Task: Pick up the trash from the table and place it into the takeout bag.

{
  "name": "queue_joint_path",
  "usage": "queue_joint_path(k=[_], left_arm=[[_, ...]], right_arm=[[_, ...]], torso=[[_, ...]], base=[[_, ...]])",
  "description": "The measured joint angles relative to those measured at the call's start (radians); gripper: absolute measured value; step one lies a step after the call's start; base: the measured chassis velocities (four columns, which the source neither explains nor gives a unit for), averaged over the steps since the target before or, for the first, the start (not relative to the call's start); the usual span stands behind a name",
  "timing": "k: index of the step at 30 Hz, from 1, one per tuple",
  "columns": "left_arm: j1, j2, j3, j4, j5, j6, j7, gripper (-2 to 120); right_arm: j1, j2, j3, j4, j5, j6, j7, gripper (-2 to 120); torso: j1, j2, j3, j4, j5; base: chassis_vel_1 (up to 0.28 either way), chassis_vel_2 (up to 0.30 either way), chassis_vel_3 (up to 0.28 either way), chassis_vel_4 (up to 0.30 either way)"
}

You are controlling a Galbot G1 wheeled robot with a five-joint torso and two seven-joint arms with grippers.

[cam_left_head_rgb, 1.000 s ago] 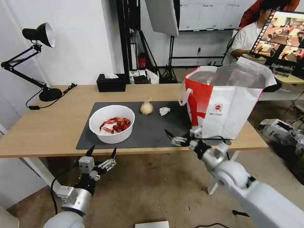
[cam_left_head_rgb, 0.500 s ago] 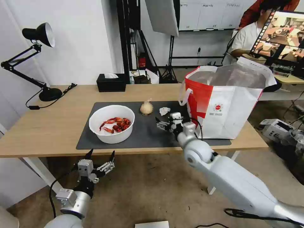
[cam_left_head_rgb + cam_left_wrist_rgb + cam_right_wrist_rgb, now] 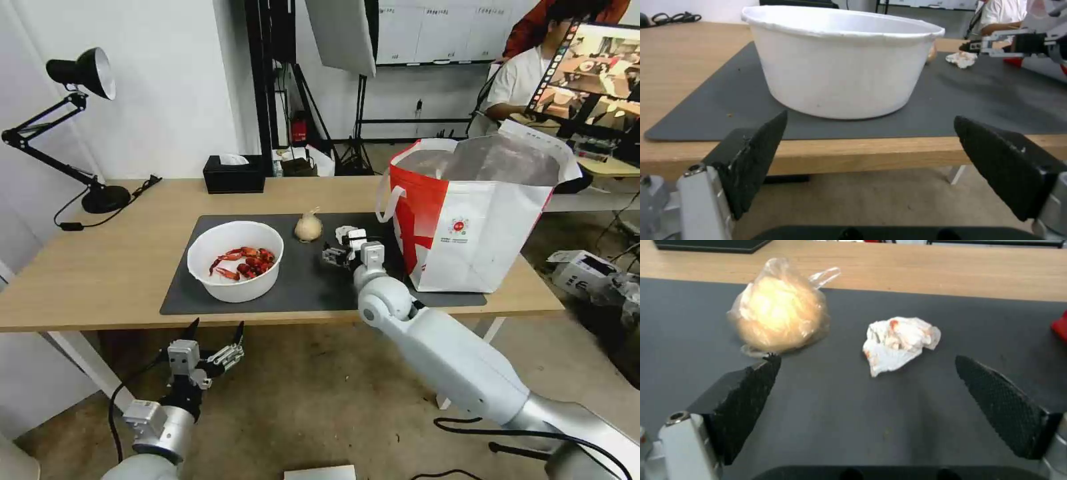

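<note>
**Right hand over the mat, facing the tissue**

The right hand (image 3: 341, 248) is hovering low over the dark grey mat (image 3: 313, 280), its fingers (image 3: 744, 396) spread wide and gripping nothing. In the right wrist view the crumpled white tissue (image 3: 899, 343), stained red in places, is lying on the mat ahead of the gap between the fingers, not touching either. The knotted beige pouch (image 3: 780, 315) is sitting just beside the tissue, close to one fingertip.

The white round bowl (image 3: 235, 260) is resting on the mat toward the robot's left, with red crayfish shells (image 3: 243, 261) lying inside it. The takeout bag (image 3: 477, 213) is standing upright and open at the right end of the surface (image 3: 87, 267), its red panel facing the right hand and its silver lining showing at the mouth.

The left hand (image 3: 213, 337) is hovering just off the near edge of the surface, fingers (image 3: 753, 160) wide apart and empty, pointing toward the bowl's wall.

A black tissue box (image 3: 233, 175) and a black desk lamp (image 3: 80, 127) are sitting along the far side.
</note>
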Motion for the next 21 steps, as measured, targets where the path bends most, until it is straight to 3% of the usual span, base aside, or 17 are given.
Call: queue_joint_path(k=[10, 21], left_arm=[[0.000, 0.010, -0.012, -0.004, -0.029, -0.002, 0.006, 100], [0.002, 0.009, -0.015, -0.005, -0.032, -0.006, 0.005, 100]], right_arm=[[0.063, 0.058, 0.000, -0.067, 0.062, -0.069, 0.112, 100], [0.124, 0.112, -0.003, -0.190, 0.086, -0.105, 0.109, 100]], torso=[[0.000, 0.000, 0.000, -0.0001, 0.0001], [0.000, 0.000, 0.000, -0.0001, 0.0000]], base=[[0.000, 0.000, 0.000, 0.000], [0.000, 0.000, 0.000, 0.000]])
